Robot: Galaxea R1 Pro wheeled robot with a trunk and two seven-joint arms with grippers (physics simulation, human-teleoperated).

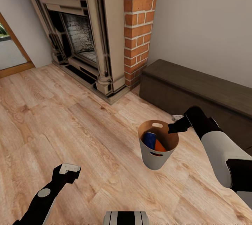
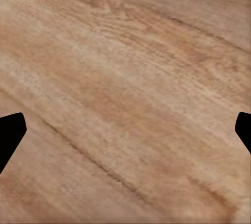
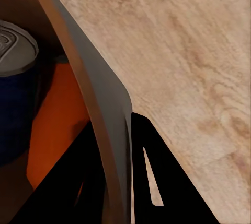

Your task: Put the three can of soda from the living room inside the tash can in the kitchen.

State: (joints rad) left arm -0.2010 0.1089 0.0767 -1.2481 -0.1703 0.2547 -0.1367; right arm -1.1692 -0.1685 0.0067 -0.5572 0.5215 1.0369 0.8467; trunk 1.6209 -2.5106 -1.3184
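Living room, red brick chimney (image 1: 140, 26) at 12 o'clock, dark low bench (image 1: 196, 85) at 2. My right hand (image 1: 174, 127) pinches the rim of the grey tapered pail (image 1: 154, 157), probably for carrying kitchenward; blue can (image 1: 149, 139) and orange can (image 1: 160, 146) inside. Left hand (image 1: 69, 169) spread, empty.
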